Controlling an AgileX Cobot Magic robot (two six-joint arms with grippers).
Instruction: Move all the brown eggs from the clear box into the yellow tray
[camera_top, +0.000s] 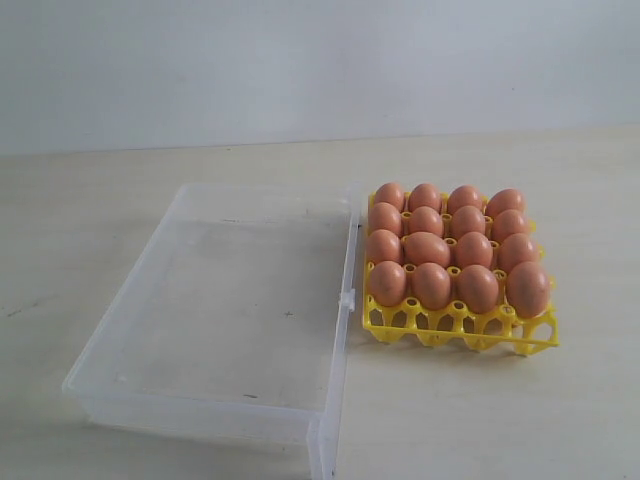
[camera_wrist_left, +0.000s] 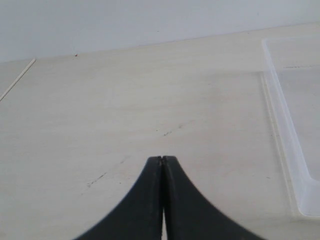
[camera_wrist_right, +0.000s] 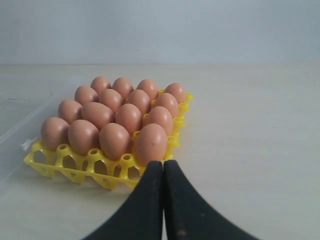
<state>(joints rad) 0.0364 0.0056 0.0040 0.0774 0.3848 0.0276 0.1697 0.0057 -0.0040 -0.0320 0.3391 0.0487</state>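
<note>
- Eggs (camera_top: 450, 245): all sixteen cups of the tray (camera_top: 455, 338) are filled, four rows of four; none seen outside it
- Box (camera_top: 110, 335): just beside the tray, on its left in the exterior view, latch tab (camera_top: 347, 298) facing the tray; looks empty, so I judge the task done
- Left claw (camera_wrist_left: 162, 160): jaws pressed together, nothing held, over bare table (camera_wrist_left: 100, 125) on the side of the box away from the tray
- Right claw (camera_wrist_right: 162, 164): jaws closed tight, empty, back from one tray corner, tips higher than the corner egg (camera_wrist_right: 150, 142)
- Risk: the right claw is well above the eggs and back from the tray; a push forward and down could knock that corner egg or shove the tray on its short legs
- Risk: one egg (camera_top: 427, 249) inside the tray lies more on its side than the rest; it seems less seated, and a jolt could roll it
- Risk: the eggs are packed close, some touching; a bump to one would pass along its row
- Risk: the box is almost against the tray, so a nudge to the box would carry over
- Around the tray: pale table, plain wall (camera_top: 320, 60) behind, nothing else seen; nothing seems to block either claw from backing away
</note>
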